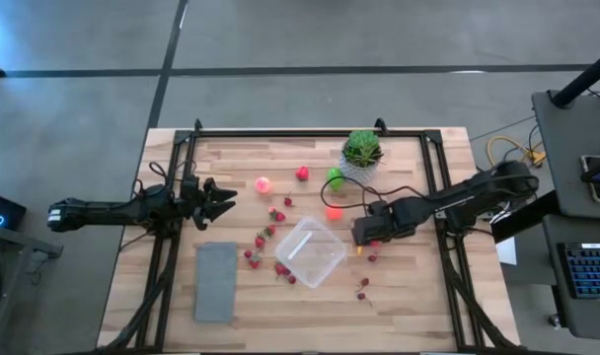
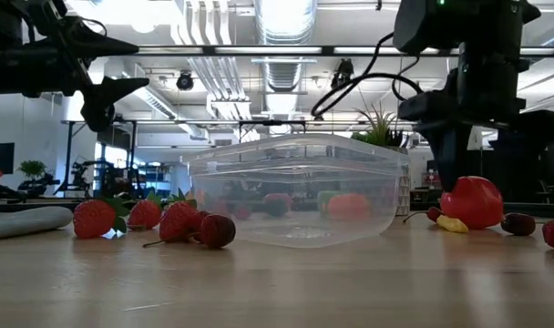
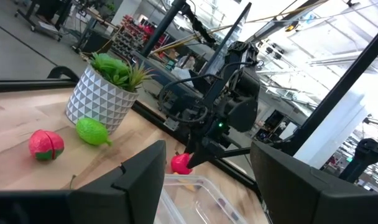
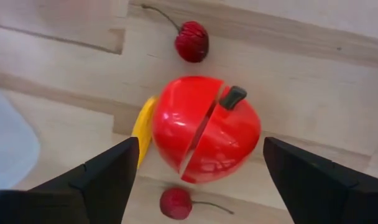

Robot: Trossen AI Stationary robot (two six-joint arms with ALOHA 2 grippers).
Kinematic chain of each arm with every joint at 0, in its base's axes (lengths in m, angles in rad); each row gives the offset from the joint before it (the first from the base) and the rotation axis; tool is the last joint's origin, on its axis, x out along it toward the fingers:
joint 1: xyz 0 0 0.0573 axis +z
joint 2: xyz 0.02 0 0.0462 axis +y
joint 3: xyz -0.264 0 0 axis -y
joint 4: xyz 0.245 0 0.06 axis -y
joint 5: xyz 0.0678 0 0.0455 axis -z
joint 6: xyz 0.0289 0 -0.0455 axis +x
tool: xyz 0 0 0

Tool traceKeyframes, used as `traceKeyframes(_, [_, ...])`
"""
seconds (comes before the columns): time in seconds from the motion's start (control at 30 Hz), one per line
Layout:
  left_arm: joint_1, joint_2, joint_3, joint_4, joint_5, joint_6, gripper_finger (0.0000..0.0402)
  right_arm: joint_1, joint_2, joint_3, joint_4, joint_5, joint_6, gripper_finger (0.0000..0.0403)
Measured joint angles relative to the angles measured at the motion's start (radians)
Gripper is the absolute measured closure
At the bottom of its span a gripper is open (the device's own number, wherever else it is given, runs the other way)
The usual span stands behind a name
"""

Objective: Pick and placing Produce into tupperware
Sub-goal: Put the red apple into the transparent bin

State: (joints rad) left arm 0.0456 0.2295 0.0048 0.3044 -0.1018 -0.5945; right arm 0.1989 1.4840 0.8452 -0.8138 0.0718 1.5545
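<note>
The clear tupperware (image 1: 310, 251) (image 2: 300, 187) stands on the table's middle, and red berries (image 1: 253, 258) lie around it. A red apple (image 4: 204, 127) (image 2: 473, 202) rests on the table beside a yellow piece (image 4: 142, 127), right of the box. My right gripper (image 1: 364, 233) (image 4: 201, 142) is open, pointing down, with a finger on either side of the apple and a gap to each. My left gripper (image 1: 225, 201) (image 3: 207, 152) hangs open above the table's left part, clear of everything. Pink (image 1: 263, 184), red (image 1: 302, 174), green (image 1: 335, 178) and orange (image 1: 333, 211) pieces lie farther back.
A spiky plant in a white pot (image 1: 362, 150) stands near the far edge. A flat grey rectangle (image 1: 216, 281) lies near the left front. Two cherries (image 4: 192, 40) (image 4: 176, 202) lie close to the apple. A black frame (image 1: 310, 131) borders the table.
</note>
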Motion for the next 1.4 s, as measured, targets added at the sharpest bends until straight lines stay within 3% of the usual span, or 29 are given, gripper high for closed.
traceKeyframes(0.7, [0.000,0.005,0.000,-0.001,0.003,0.000,0.0181,-0.001,0.091,0.001,0.019,0.060,0.192,0.0077])
traceKeyframes(1.07, [0.000,0.009,0.000,-0.001,0.003,0.000,0.0181,-0.001,0.089,0.002,0.017,0.063,0.199,0.0132])
traceKeyframes(1.4, [0.000,0.010,0.000,-0.001,0.002,0.000,0.0181,0.000,0.025,0.033,0.007,0.054,0.167,0.0108])
